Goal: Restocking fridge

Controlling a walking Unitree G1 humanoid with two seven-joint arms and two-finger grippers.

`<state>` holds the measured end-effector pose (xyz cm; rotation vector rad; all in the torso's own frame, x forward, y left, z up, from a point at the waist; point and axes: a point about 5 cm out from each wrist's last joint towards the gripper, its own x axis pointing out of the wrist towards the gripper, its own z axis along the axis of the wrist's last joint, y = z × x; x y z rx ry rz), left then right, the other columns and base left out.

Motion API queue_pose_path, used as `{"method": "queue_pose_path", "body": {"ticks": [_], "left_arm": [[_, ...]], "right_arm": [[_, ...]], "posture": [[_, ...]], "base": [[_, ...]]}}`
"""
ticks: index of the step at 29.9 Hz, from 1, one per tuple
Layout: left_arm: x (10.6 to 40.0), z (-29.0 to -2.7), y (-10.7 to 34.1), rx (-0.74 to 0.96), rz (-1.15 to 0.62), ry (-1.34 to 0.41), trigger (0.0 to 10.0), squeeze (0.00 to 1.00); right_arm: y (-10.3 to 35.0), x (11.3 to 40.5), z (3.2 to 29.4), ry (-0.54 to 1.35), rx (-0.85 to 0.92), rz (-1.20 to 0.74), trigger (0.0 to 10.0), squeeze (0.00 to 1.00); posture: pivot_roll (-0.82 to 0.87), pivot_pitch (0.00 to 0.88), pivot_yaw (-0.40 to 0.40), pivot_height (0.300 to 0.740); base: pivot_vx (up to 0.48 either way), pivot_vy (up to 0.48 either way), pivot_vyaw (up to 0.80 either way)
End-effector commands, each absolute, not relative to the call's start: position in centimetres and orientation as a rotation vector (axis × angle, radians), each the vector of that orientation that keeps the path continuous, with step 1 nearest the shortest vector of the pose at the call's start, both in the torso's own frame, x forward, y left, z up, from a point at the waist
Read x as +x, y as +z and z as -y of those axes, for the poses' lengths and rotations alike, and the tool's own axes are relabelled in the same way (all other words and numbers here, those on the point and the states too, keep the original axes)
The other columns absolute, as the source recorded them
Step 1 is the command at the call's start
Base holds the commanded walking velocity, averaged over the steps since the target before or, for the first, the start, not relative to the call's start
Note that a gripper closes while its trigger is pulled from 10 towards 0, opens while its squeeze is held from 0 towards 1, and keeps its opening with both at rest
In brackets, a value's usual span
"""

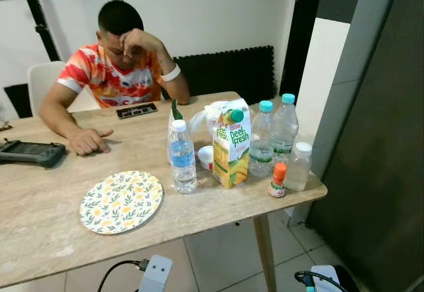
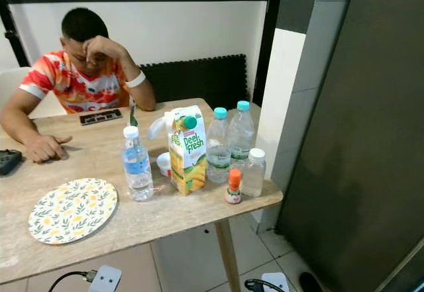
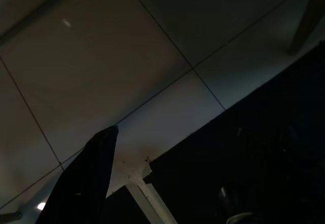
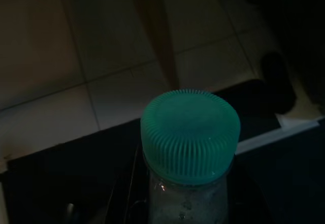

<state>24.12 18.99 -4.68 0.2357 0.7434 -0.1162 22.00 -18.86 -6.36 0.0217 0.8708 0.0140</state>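
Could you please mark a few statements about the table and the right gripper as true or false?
1. The juice carton stands upright on the table. True.
2. The floral plate holds a bottle. False: nothing lies on it; the white-capped bottle stands beside it on the table.
3. The right wrist view shows a bottle with a teal cap close up. True.
4. The small orange-capped bottle lies on its side. False: it stands upright near the table's edge.
5. The person is reaching for the carton. False: one hand rests flat on the table, the other is raised to the head.
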Motion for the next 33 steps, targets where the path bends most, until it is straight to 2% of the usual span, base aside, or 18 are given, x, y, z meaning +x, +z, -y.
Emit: {"method": "queue_pose_path", "body": {"ticks": [1, 10, 33], "left_arm": [[24.18, -19.50, -4.52, 0.228, -0.734, -0.108, 10.0, 0.00], [24.13, -19.82, -4.53, 0.191, -0.741, -0.083, 10.0, 0.00], [23.97, -19.32, -4.69, 0.178, -0.739, -0.103, 10.0, 0.00]], "right_arm": [[-6.18, 22.31, 18.42, 0.025, 0.035, -0.848, 10.0, 0.00], [-6.11, 22.46, 18.36, 0.031, 0.027, -0.849, 10.0, 0.00], [-6.04, 22.50, 18.65, 0.045, 0.009, -0.851, 10.0, 0.00]], "posture": [[0.00, 0.047, 0.039, 0.740], [0.00, 0.051, 0.028, 0.740], [-0.02, 0.054, 0.010, 0.740]], "base": [[0.000, 0.000, 0.00], [0.000, -0.089, 0.00], [0.000, -0.344, 0.00]]}}
